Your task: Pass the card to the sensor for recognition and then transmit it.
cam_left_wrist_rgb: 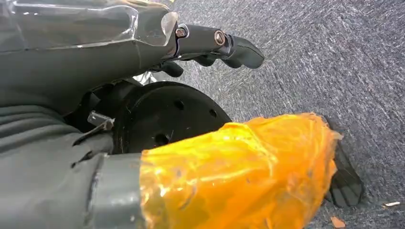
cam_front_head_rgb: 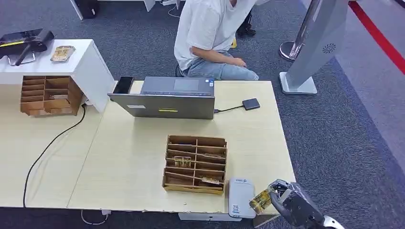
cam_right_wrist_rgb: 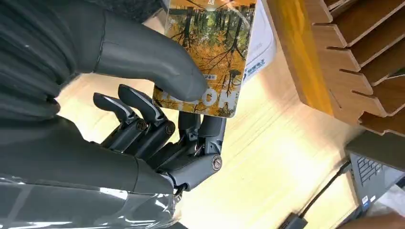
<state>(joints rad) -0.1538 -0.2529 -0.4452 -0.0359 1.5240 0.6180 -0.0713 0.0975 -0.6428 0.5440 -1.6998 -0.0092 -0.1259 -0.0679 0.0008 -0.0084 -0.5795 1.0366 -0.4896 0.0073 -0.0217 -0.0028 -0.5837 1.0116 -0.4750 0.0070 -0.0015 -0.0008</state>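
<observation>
2 wooden racks point(cam_front_head_rgb: 195, 164) point(cam_front_head_rgb: 46, 95), 1 laptop point(cam_front_head_rgb: 167, 98), 1 sensor point(cam_front_head_rgb: 240, 197), 1 card point(cam_front_head_rgb: 261, 201).

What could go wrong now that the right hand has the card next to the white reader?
1. The right hand pinches the card near one end with its thumb; the card could slip or swing.
2. The card sits beside the white reader, not over it, so a scan may miss.
3. The wooden rack stands close by the reader; a wide sweep could bump it.
</observation>
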